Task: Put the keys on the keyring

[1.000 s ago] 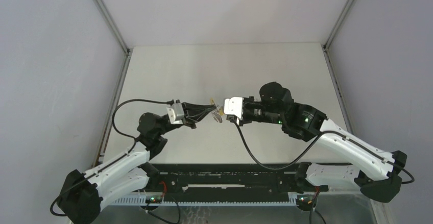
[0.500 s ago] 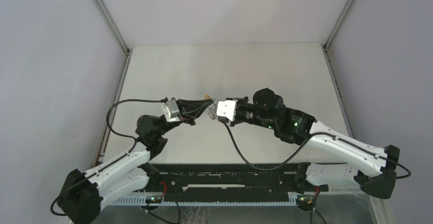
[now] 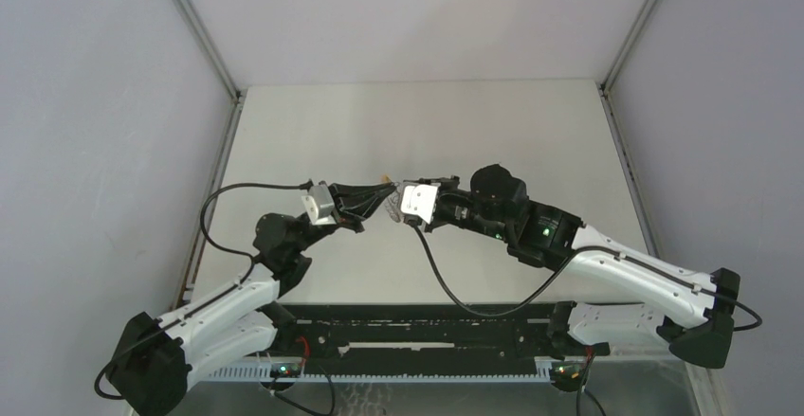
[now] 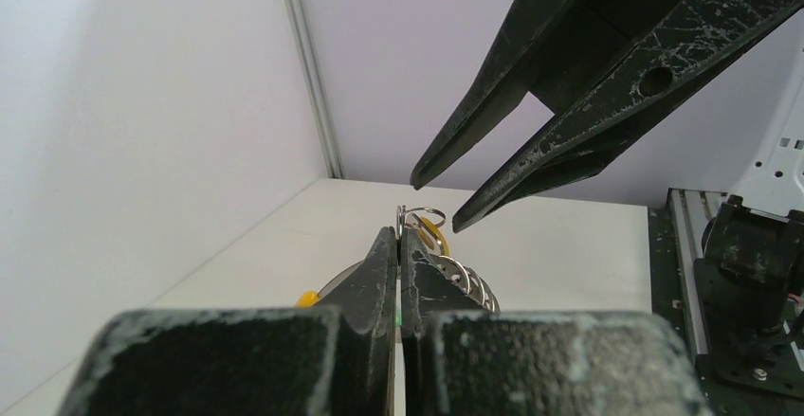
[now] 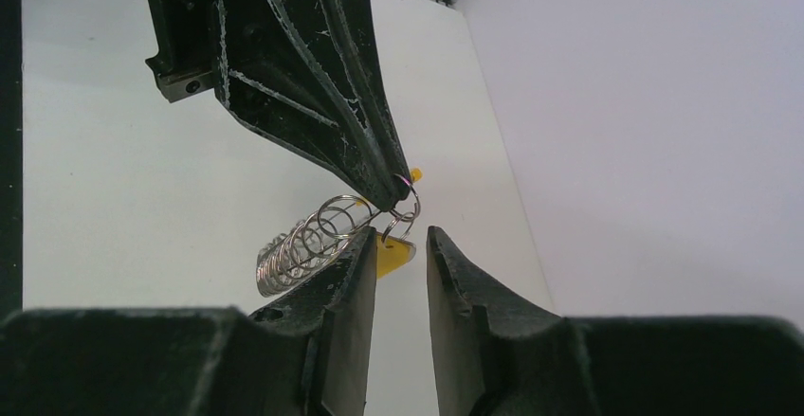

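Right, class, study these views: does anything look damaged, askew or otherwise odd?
Both grippers' black fingers are scuffed with white scratches. Nothing else stands out: the left gripper is shut on a small wire ring with a chain of rings dangling from it; the right gripper stands slightly open beside it.

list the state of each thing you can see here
left gripper, shut on the small ring
right gripper, open, holding nothing, tips just short of the small ring
small ring, pinched, off the table
wire coil, hanging beside the small ring
yellow tag, dangling by the ring, partly hidden
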